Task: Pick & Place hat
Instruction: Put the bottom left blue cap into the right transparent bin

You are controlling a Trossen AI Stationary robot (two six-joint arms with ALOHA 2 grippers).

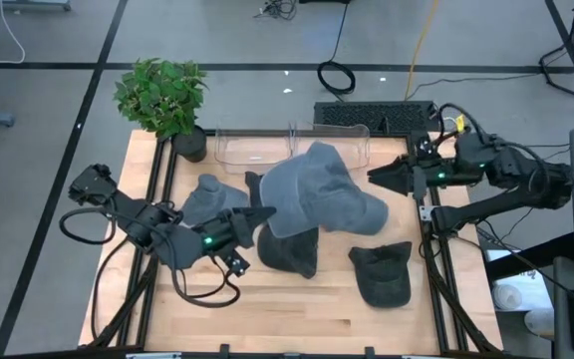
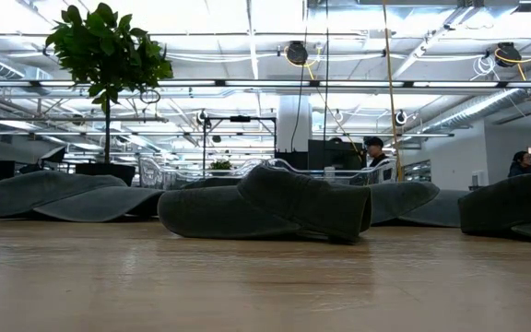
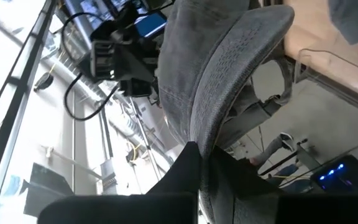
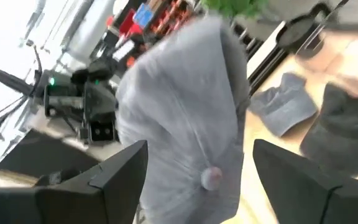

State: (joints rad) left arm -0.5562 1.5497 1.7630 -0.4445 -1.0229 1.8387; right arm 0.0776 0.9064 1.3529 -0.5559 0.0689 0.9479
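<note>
Mid-table: left fingers (image 1: 267, 214) clamp grey hat (image 1: 317, 194) | right fingers (image 1: 375, 175) spread | crown hides contact

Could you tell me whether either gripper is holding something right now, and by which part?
The left gripper pinches the large grey fabric cap by its brim edge; the right gripper is open, holding nothing.

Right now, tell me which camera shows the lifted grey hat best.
The high view: the whole grey hat shows, with the left tool shut on its edge and the right tool open beside it. The left wrist view shows the pinched brim and part of the crown; the right wrist view its crown, close. The low view doesn't clearly show it.
</note>
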